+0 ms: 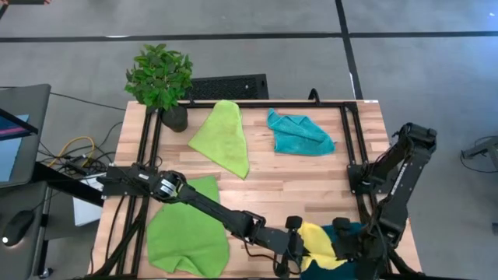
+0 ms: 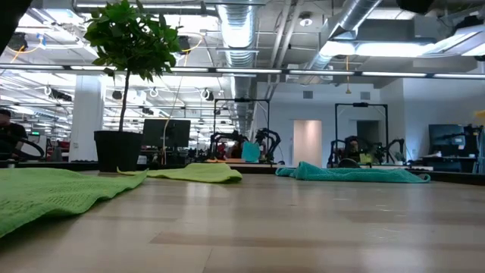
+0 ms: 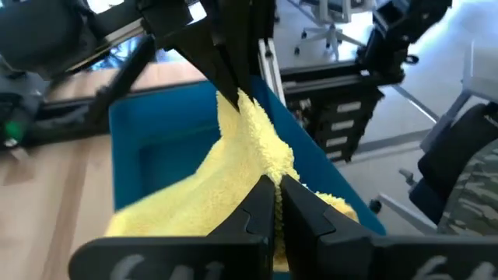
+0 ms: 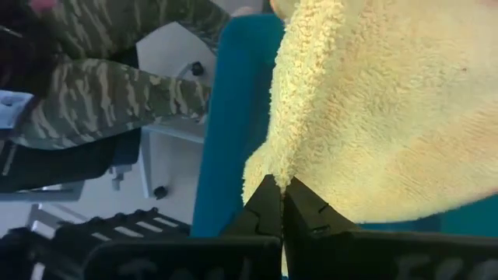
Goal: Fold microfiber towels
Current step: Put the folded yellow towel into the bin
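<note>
The yellow towel (image 1: 320, 247) hangs over a blue bin (image 1: 342, 231) at the near edge of the worktop (image 1: 296, 183), held by both grippers at once. The left gripper (image 3: 278, 187) has its fingers closed tight on one corner of the yellow towel, and the cloth rises from there in a fluffy ridge above the bin's blue wall. The right gripper (image 4: 282, 190) has its fingers shut on another edge of the same towel, with the bin's blue side just beside it and the towel's pile spreading wide beyond the fingertips. In the high view the left arm reaches from its base across the worktop to the bin, and the right arm bends down to the bin from its base on the other side.

Beside the bin, under the left arm, a lime green towel (image 1: 187, 233) lies spread on the worktop with one corner turned over. Farther from the bin, a second lime green towel (image 1: 223, 136) lies folded into a rough triangle, and the turquoise towel (image 1: 299, 134) sits crumpled near it, the two apart from each other. A potted plant (image 1: 162, 82) stands at the worktop's far corner, well away from the bin and close to the second lime green towel.

In the right wrist view a person's legs in camouflage trousers (image 4: 109, 85) show beyond the bin, off the worktop
</note>
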